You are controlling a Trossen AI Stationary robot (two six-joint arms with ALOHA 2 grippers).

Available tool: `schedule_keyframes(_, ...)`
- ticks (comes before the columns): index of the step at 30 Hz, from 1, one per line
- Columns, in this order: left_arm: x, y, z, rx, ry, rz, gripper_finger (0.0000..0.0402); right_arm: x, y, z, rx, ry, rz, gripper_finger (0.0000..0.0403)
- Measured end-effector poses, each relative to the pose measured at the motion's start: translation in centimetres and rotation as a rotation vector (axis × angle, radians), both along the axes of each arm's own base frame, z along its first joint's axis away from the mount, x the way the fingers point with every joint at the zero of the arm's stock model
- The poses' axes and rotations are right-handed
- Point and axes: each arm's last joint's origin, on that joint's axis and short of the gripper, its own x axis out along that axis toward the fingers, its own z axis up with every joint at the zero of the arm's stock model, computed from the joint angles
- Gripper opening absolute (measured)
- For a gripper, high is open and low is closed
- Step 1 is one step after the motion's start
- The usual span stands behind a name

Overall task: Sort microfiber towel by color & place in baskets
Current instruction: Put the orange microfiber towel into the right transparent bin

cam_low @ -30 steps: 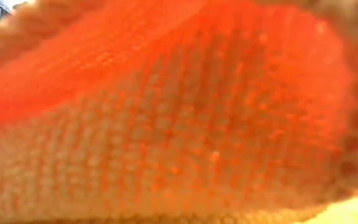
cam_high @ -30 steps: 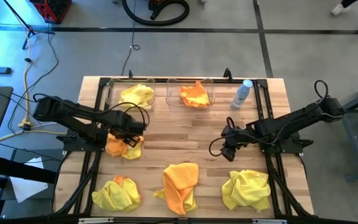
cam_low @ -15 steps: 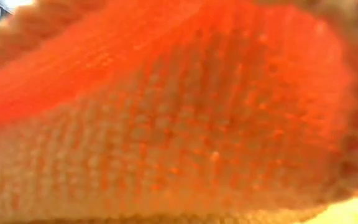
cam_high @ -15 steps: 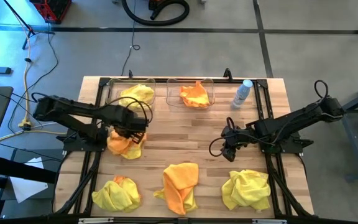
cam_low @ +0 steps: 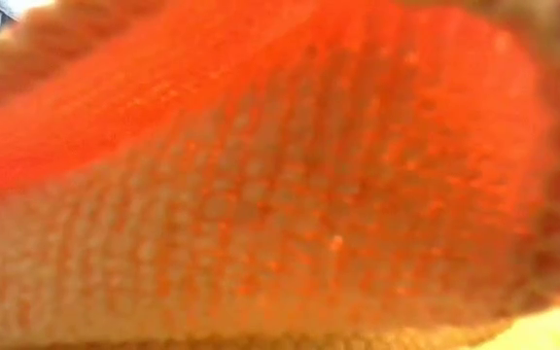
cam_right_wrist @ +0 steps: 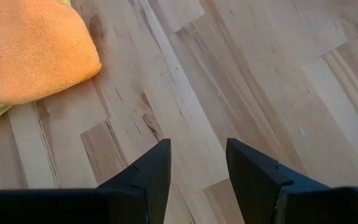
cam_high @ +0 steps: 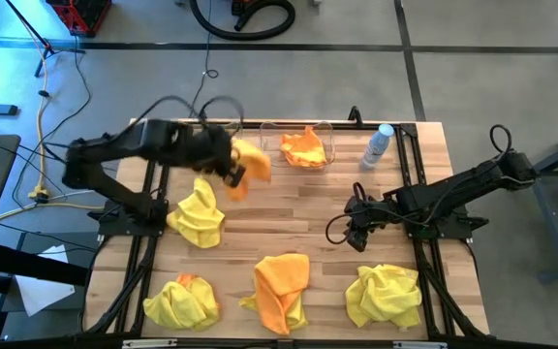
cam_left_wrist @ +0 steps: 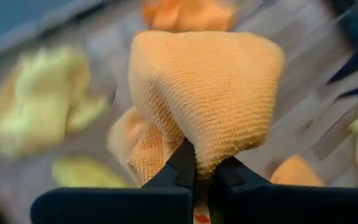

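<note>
Orange towel lifted over the bench (cam_high: 289, 223)

High view: left gripper (cam_high: 232, 173) hangs beside the orange-filled basket (cam_high: 320, 132); its wrist view shows fingers (cam_left_wrist: 182, 163) clenched on the orange towel (cam_high: 250, 163). Right gripper (cam_high: 356, 229), fingers parted, empty, right of that basket.

Orange towel (cam_high: 249, 165) up w/ left pincer (cam_high: 229, 173)

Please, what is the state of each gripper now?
Left gripper: closed, holding an orange towel above the table.
Right gripper: open, holding nothing.
</note>
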Motion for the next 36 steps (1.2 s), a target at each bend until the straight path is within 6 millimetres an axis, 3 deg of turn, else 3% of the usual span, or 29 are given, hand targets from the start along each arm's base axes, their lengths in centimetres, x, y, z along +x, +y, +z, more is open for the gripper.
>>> schedule_keyframes(6,5.5,4.7,2.5,0.139,-0.046,-0.149,0.0000,0.0,-0.1,0.0,0.000,-0.003,-0.048,0.0148)
schedule_keyframes(11,9.8,8.8,1.9,0.190,-0.015,-0.257,0.0000,0.0,-0.2,0.0,0.009,-0.007,-0.114,0.0148)
schedule_keyframes(17,12.6,13.3,-2.7,0.138,0.152,-0.317,0.0000,0.0,-0.2,0.0,0.032,-0.013,-0.210,0.0148)
schedule_keyframes(25,15.6,18.8,-11.1,0.032,0.305,-0.377,0.0000,0.1,-0.4,0.1,0.040,-0.032,-0.330,0.0148)
schedule_keyframes(31,17.2,20.2,-17.8,-0.073,0.467,-0.457,0.0000,0.1,-0.5,0.1,0.068,-0.043,-0.423,0.0148)
schedule_keyframes(36,18.0,20.4,-20.4,-0.091,0.505,-0.488,0.0011,0.1,-0.5,0.1,0.106,-0.047,-0.485,0.0148)
